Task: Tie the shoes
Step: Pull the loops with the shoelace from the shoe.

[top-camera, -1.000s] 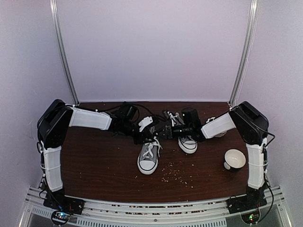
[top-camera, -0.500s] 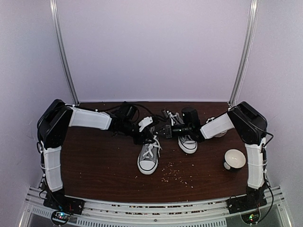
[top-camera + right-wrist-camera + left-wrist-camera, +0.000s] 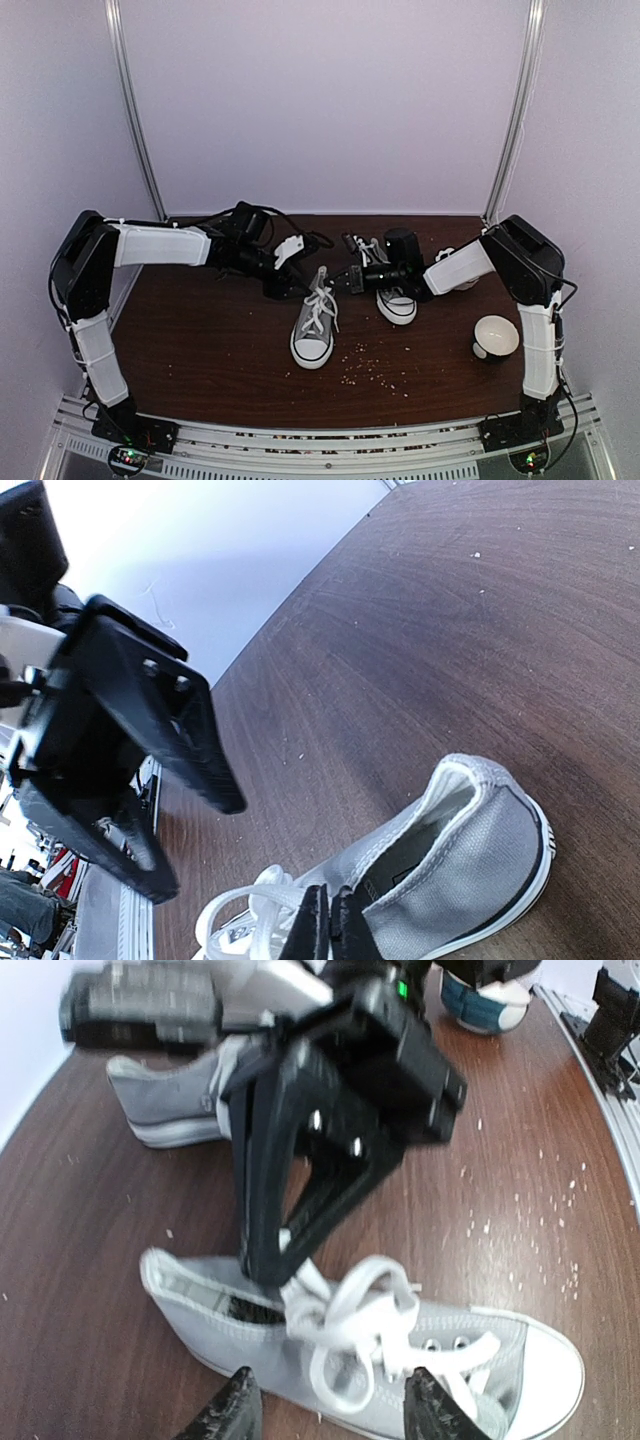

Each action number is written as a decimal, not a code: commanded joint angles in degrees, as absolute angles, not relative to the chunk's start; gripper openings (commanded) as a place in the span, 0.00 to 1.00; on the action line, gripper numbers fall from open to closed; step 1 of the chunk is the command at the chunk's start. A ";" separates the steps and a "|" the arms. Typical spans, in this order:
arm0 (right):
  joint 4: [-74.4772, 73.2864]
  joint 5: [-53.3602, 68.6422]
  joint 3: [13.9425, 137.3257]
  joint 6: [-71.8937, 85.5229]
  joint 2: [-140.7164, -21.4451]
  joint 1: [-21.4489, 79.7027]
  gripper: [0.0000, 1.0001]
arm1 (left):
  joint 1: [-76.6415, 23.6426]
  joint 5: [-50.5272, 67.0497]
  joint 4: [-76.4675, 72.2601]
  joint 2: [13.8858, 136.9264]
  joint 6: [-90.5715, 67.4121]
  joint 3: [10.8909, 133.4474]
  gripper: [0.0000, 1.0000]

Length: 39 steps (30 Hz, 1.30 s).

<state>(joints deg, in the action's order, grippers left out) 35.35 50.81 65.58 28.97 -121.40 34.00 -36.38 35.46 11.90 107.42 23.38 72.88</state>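
My right gripper (image 3: 328, 920) just clamped onto the lace (image 3: 345, 1300) of the middle shoe (image 3: 313, 335). My left gripper (image 3: 330, 1412) has let go, jaws apart, and is backing off toward 10 o'clock. Looks like a handoff, so pulling tight comes next, I guess.

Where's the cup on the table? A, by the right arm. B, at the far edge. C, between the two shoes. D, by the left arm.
A: the cup stands on the table close beside the right arm.
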 commanded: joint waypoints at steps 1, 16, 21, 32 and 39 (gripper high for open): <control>36.92 51.24 65.20 29.59 -120.89 33.93 0.00 | -35.87 36.48 16.94 109.10 27.30 72.47 0.50; 36.43 51.33 65.83 29.84 -120.98 34.01 0.00 | -37.65 31.19 14.67 113.20 24.02 74.44 0.42; 36.29 51.28 65.69 29.98 -120.56 34.01 0.00 | -37.62 31.59 13.67 113.21 23.16 74.53 0.27; 35.85 51.13 65.22 29.80 -119.28 34.01 0.00 | -37.67 32.89 12.88 112.55 22.84 73.85 0.11; 35.90 51.28 65.17 29.97 -119.34 34.04 0.00 | -37.90 31.43 12.09 112.32 24.14 74.17 0.49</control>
<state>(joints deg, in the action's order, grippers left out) 35.38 50.81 65.58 30.00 -121.40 34.00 -37.56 31.68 14.39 112.55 23.09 72.82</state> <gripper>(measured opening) 0.008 0.464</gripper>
